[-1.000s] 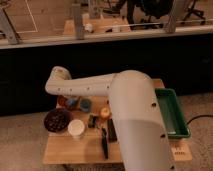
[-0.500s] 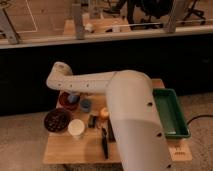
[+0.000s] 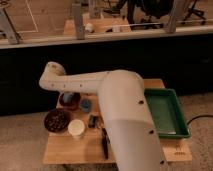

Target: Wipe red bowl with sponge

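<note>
The red bowl (image 3: 70, 103) stands at the back left of the wooden table (image 3: 75, 150). My arm reaches from the foreground, bends at the far left and comes down over the bowl. My gripper (image 3: 69, 95) is at the bowl's mouth, over its inside. A pale blue-grey patch in the bowl under the gripper looks like the sponge (image 3: 70, 97); I cannot tell if it is held.
A round blue cup-like object (image 3: 86, 105) stands just right of the red bowl. A large brown bowl (image 3: 56, 120) and a white cup (image 3: 76, 128) stand in front. Dark utensils (image 3: 104, 142) lie mid-table. A green tray (image 3: 166, 112) is at the right.
The arm's bend has shifted a little to the left and the gripper end has moved slightly over the red bowl. The bowl shows more now. The other objects have not moved.
</note>
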You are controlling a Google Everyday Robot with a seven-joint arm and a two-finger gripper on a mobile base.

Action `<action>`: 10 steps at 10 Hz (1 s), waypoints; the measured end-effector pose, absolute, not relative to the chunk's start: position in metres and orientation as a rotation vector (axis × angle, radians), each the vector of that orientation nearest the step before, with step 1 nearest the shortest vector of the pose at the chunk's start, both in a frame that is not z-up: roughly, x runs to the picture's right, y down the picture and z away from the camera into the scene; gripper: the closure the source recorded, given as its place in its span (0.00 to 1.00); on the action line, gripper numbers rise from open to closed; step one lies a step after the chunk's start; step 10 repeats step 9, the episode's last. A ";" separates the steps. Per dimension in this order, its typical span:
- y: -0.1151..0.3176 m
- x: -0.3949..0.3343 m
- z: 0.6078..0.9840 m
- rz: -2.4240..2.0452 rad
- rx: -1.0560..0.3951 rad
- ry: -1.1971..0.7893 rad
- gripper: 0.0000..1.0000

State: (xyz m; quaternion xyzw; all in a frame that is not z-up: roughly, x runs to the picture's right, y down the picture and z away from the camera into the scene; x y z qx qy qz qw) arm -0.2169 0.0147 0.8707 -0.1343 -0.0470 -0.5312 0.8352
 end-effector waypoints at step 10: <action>0.043 -0.184 0.858 -1.091 -0.327 -0.109 1.00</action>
